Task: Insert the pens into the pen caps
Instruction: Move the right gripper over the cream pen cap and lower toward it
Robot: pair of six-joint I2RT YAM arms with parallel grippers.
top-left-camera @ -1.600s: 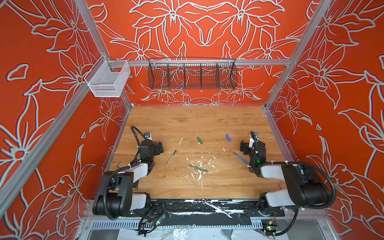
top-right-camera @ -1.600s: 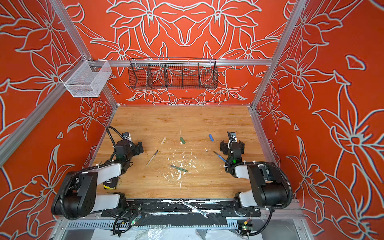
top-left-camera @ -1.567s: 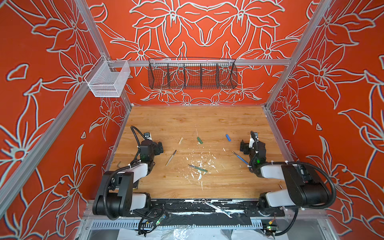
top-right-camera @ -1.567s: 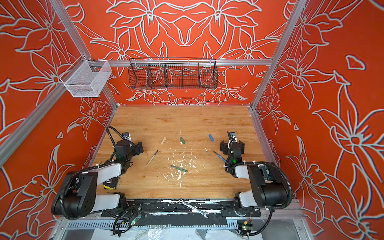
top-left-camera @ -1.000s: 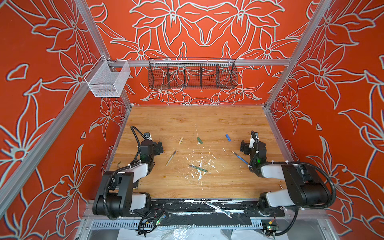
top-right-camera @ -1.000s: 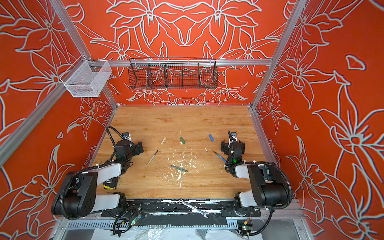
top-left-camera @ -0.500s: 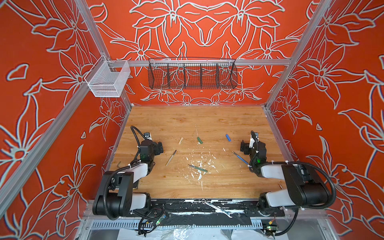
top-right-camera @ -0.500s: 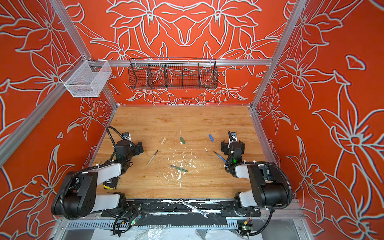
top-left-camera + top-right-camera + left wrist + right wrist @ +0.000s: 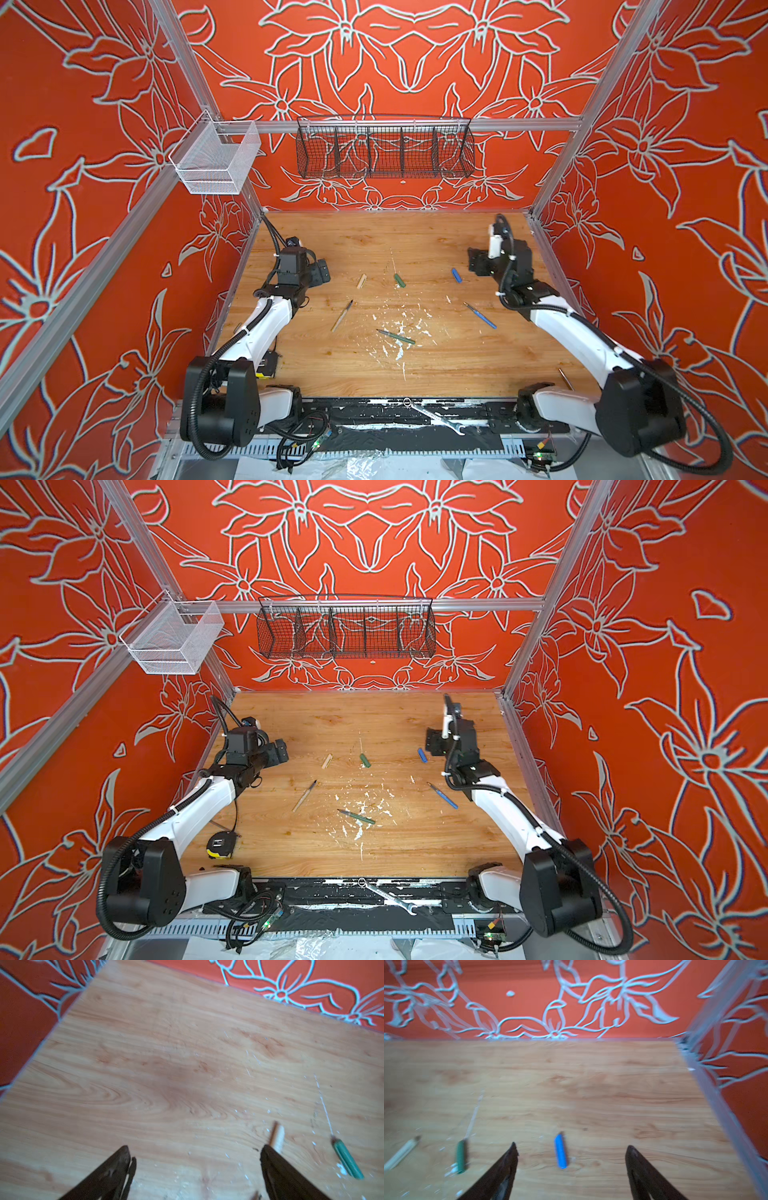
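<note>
1. Left gripper (image 9: 193,1152): dark jaws stand wide apart and hold nothing. It hovers over the wood-grain tabletop (image 9: 415,237) near the left wall. The short beige tube cap (image 9: 277,1136) lies just beyond one fingertip, untouched.
2. Right gripper (image 9: 572,1145): jaws likewise spread and empty. The short blue tube cap (image 9: 560,1151) lies flat on the wood, ahead of the gap between the fingers, so the pose reads as a line-up for a first pick.
3. Caps: with the short green tube cap (image 9: 399,280) in the middle, the three form a loose row across the table, well apart from one another.
4. Pens: the thin beige stick pen (image 9: 342,316), thin green stick pen (image 9: 395,337) and thin blue stick pen (image 9: 480,315) lie nearer the robot's base, each close to its matching cap. None is capped, so the task appears to be at its start.
5. Layout: the beige pair sits on the left arm's side and the blue pair on the right arm's. The green pair is central and probably reachable by either.
6. Room: the far part of the table is open. The orange flower-patterned side walls (image 9: 665,187) stand close beside each wrist and likely limit outward swing. A yellow-and-black tape measure (image 9: 220,845) lies beside the left arm, and a silver wrench (image 9: 434,417) lies on the black front rail, apart from the pens.
</note>
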